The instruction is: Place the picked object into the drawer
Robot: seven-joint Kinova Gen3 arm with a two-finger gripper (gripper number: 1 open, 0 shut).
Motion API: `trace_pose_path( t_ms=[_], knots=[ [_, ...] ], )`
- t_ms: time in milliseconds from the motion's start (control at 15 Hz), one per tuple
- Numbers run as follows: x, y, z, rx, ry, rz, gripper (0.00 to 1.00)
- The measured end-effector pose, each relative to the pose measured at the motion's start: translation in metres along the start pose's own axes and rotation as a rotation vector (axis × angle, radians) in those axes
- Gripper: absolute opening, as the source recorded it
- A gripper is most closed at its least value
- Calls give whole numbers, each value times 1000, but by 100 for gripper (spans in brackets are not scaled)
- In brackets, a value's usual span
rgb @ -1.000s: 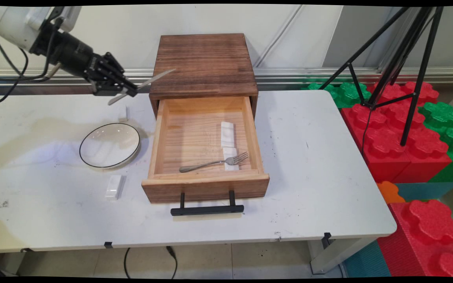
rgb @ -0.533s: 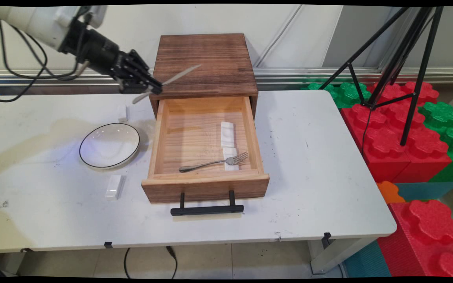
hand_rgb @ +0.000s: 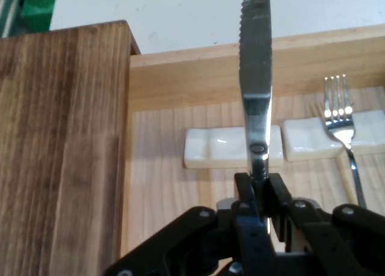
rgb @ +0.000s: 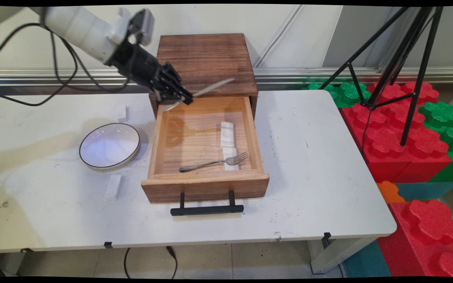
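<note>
My gripper (rgb: 185, 98) is shut on a metal table knife (rgb: 210, 88), held by its handle with the serrated blade (hand_rgb: 255, 47) sticking out ahead. It hangs above the back left corner of the open wooden drawer (rgb: 205, 182), in front of the dark wooden cabinet (rgb: 205, 59). Inside the drawer a fork (rgb: 214, 162) rests with its tines on one white rest (rgb: 230, 157), and a second white rest (rgb: 227, 133) lies behind it. In the hand view both rests (hand_rgb: 222, 147) and the fork (hand_rgb: 338, 116) show beyond the blade.
A white bowl with a dark rim (rgb: 109, 145) sits left of the drawer. Two small white rests lie on the table, one (rgb: 113, 186) near the bowl's front, one (rgb: 122, 113) behind it. Red and green foam blocks (rgb: 403, 129) and a black tripod (rgb: 399, 59) stand at the right.
The arm has carried the knife to the right, from over the table left of the cabinet to above the drawer's back left corner. Nothing else has moved.
</note>
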Motion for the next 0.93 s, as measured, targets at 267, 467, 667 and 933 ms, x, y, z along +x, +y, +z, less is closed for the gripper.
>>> trace_pose_path(
  t_ms=[267, 467, 667, 933],
  knots=[
    [6, 1, 34, -3, -27, -1, 0],
    [6, 2, 59, -5, -55, -9, 0],
    [5, 2, 81, -3, -81, -24, 0],
    [-2, 0, 100, 4, -124, -43, 0]
  ],
)
